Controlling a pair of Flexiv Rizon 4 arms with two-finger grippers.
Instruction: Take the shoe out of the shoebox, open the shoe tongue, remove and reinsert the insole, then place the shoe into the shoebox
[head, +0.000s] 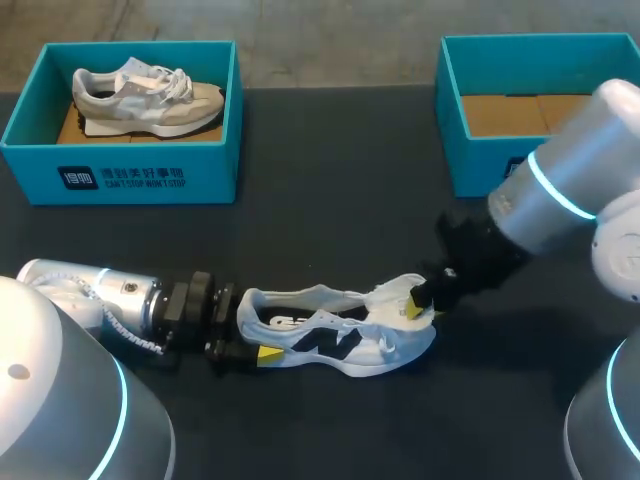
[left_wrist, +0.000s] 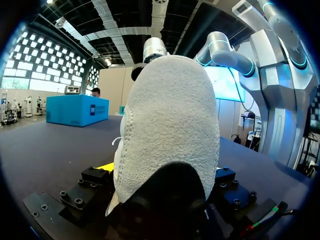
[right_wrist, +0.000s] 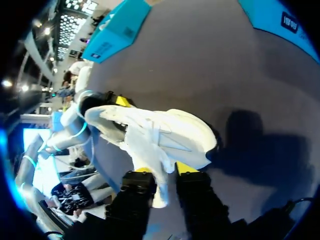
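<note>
Shoe out of its box and standing upright on its sole on the dark table, at about 6 o'clock from the table's middle, stretched between my two arms. My left gripper comes in from 9 o'clock and has its fingers closed on the heel from both sides; I judge this an anchor, so the shoe cannot slide when the other end is pulled. At the shoe's 3 o'clock end my right gripper has its yellow tips nearly together, around the tongue, which runs up between them in the right wrist view; the tongue is already peeled back towards the toe to widen the mouth for the insole, and the grip is opening to let go. The step in hand, as I read it, is opening the tongue, with the insole work not yet begun. A teal shoebox waits open at 2 o'clock, well apart from the shoe, and another shoebox at 10 o'clock holds a second shoe
</note>
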